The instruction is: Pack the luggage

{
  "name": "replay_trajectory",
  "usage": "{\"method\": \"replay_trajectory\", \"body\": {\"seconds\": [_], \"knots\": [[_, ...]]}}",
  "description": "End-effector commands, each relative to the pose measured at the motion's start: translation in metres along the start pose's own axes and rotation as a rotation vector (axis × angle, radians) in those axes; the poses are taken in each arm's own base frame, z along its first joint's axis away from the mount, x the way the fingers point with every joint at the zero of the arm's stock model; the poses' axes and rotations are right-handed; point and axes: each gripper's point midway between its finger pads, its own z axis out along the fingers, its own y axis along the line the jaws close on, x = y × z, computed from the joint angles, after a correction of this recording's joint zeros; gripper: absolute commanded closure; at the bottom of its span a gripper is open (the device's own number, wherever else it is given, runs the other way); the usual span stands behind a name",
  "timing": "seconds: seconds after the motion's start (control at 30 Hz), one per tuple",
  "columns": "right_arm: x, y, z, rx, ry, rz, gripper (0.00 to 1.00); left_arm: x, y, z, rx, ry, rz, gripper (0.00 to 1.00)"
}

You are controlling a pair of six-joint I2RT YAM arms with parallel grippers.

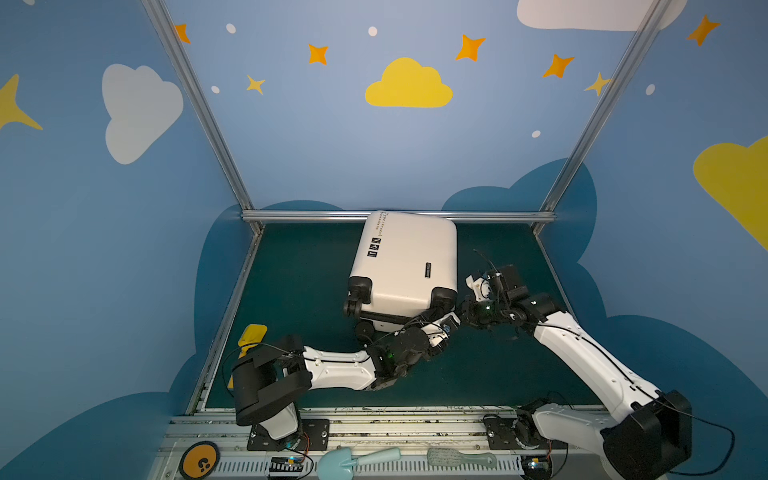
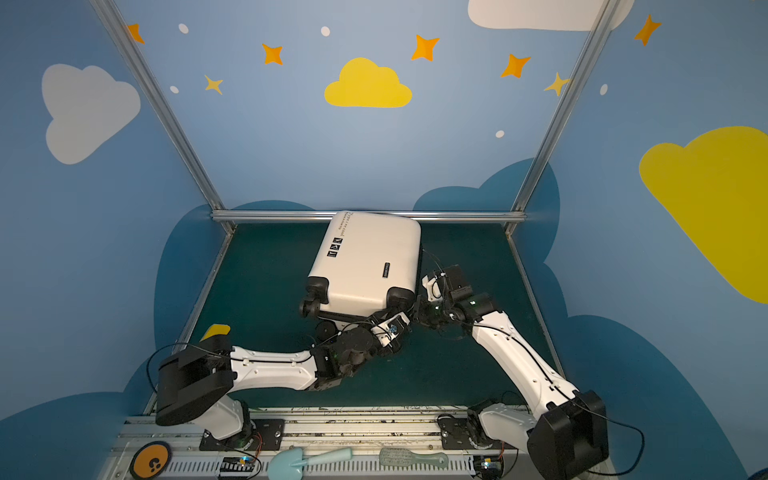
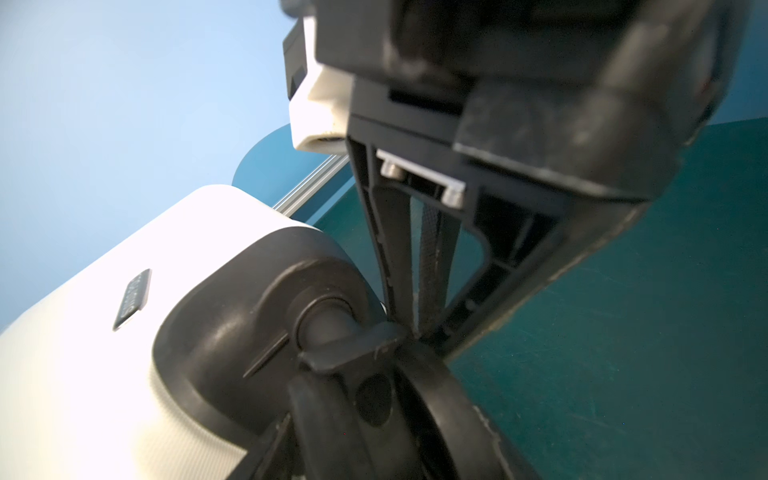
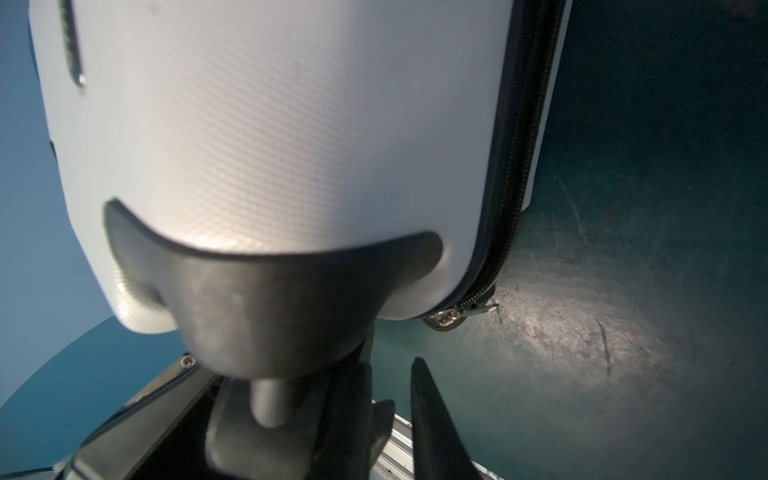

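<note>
- White hard-shell luggage (image 1: 405,257) lies on its broad face at the rear middle of the green worktop (image 1: 299,291). Its far end is against the back rail (image 1: 311,215), and its wheel end faces me, skewed slightly.
- Shell: fine woven texture. I note three black stickers (image 1: 374,246) and a line of small text near the far left corner, and a small black badge (image 1: 428,270) nearer the wheels.
- Both near corners have black wheel housings, with a caster wheel (image 1: 353,307) hanging off the left one.
- The zipper (image 4: 511,174) is closed along the side I can see. Its metal pull (image 4: 459,311) sits at the near corner, just above the worktop.
- The left arm lies low across the worktop from its near-left base, forearm close to level. The left pincer (image 1: 451,323) is at the luggage's near right wheel. Its tips are hidden, so I cannot tell how wide it stands or whether it has hold of anything.
- The right arm rises from its near-right base and bends at the elbow, with the wrist turned inward. The right pincer (image 4: 392,365) is at that same corner, just below the wheel housing (image 4: 270,299).
- In the right wrist view, the right pincer's fingers (image 4: 428,407) stand a narrow gap apart.
- In the left wrist view their tips converge at the caster fork (image 3: 353,351). I cannot tell whether they pinch it.
- The two pincers sit just beside each other at this corner.
</note>
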Motion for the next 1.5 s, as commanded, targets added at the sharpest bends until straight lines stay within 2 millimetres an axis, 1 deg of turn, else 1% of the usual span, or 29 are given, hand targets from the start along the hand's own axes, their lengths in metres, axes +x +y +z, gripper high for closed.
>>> {"method": "replay_trajectory", "body": {"seconds": [0.0,0.13,0.23,0.37,0.43,0.47,0.57,0.6,0.73,1.03,1.17,1.37,1.47], "knots": [[-0.001,0.002,-0.012,0.008,-0.029,-0.020,0.80,-0.005,0.025,0.007,-0.092,-0.004,0.005,0.42],[-0.005,-0.009,-0.022,0.036,-0.085,-0.014,0.75,-0.012,0.029,0.007,-0.093,-0.018,0.014,0.45],[-0.006,-0.021,-0.025,0.049,-0.150,-0.023,0.71,-0.015,0.030,0.006,-0.090,-0.023,0.025,0.45],[-0.008,-0.033,-0.025,0.050,-0.264,-0.112,0.65,-0.019,0.030,0.004,-0.078,-0.025,0.039,0.46],[-0.012,-0.035,-0.026,0.029,-0.342,-0.175,0.62,-0.021,0.030,0.004,-0.072,-0.026,0.045,0.46],[-0.007,-0.042,-0.019,0.023,-0.345,-0.190,0.61,-0.021,0.029,0.005,-0.068,-0.024,0.047,0.46],[-0.004,-0.039,-0.010,-0.048,-0.399,-0.287,0.56,-0.024,0.027,0.005,-0.053,-0.022,0.050,0.46],[-0.003,-0.036,-0.007,-0.084,-0.409,-0.318,0.55,-0.025,0.027,0.005,-0.049,-0.024,0.050,0.46],[-0.003,-0.031,0.005,-0.155,-0.430,-0.365,0.48,-0.028,0.025,0.006,-0.033,-0.026,0.047,0.48],[-0.004,-0.027,0.029,-0.179,-0.309,-0.361,0.49,-0.034,0.026,0.004,-0.023,-0.031,0.044,0.50],[0.000,-0.026,0.039,-0.202,-0.254,-0.363,0.50,-0.035,0.027,0.003,-0.025,-0.032,0.045,0.51],[0.004,-0.034,0.050,-0.191,-0.223,-0.354,0.54,-0.035,0.027,0.002,-0.026,-0.034,0.044,0.51],[0.006,-0.038,0.053,-0.186,-0.213,-0.343,0.60,-0.035,0.027,0.002,-0.025,-0.035,0.043,0.51]]}}
